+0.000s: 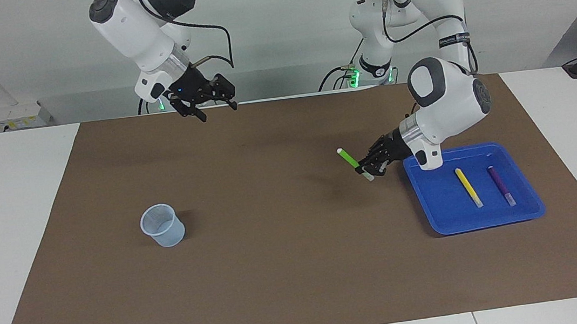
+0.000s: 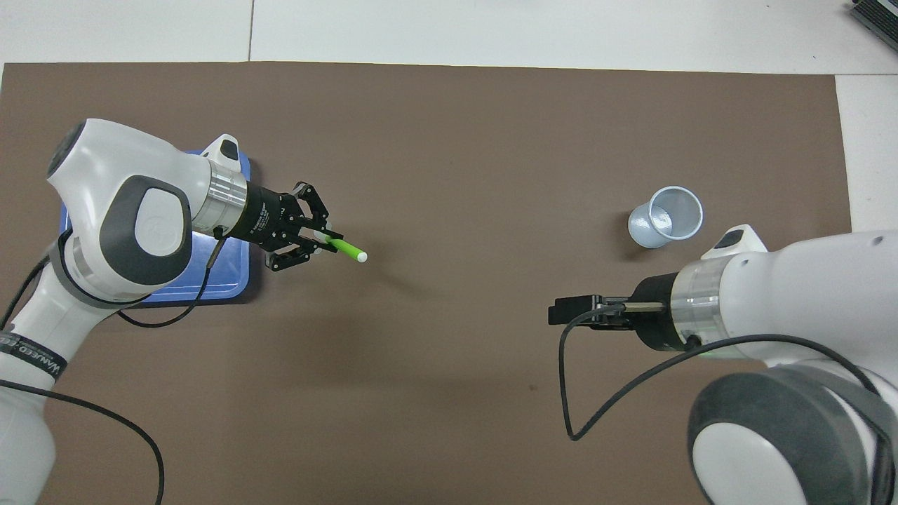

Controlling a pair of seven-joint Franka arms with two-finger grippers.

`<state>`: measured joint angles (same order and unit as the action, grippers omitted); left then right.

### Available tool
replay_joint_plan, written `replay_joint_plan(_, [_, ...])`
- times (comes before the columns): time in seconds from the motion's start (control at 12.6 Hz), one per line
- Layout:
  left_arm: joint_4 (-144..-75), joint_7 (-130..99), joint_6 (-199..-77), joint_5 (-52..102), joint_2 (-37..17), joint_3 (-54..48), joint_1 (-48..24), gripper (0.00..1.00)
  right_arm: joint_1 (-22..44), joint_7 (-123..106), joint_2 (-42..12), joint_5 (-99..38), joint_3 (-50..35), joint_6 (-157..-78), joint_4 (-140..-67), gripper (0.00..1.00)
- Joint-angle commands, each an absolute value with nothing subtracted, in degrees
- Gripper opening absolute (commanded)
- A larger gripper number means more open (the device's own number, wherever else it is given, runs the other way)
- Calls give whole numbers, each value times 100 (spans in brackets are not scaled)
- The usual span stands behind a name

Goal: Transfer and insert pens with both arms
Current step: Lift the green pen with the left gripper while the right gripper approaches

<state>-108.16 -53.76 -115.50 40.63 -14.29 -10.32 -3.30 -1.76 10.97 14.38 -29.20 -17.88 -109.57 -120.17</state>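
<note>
Barely any readable text. Left arm (image 2: 119, 224): black band on its lower link at the overhead view's edge carries white print (image 2: 28, 348), reads roughly "MANEED", rest cut off. Same arm, facing view: black strap on the upper link has white lettering (image 1: 452, 40), too small to read. Round embossed logo on the grey joint cap (image 2: 156, 226), no letters legible. No other labels or numbers legible.
</note>
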Motion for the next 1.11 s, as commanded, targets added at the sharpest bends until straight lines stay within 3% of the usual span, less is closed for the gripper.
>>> replay_joint_plan(0.0, [-11153, -5467, -11821, 4639, -1318, -976, -334, 0, 166, 1143, 1389, -3172, -1775, -11582, -12348, 100])
replay_joint_plan(0.64, [-11372, -5871, -12453, 6019, -1371, -976, -1010, 0, 1212, 1932, 370, -3261, -1784, -13498, -12244, 100])
replay_joint_plan(1.03, [-11479, -6064, -12832, 6653, -1371, -976, -1529, 0, 1283, 1995, 1, -3252, -1793, -13710, -11865, 98])
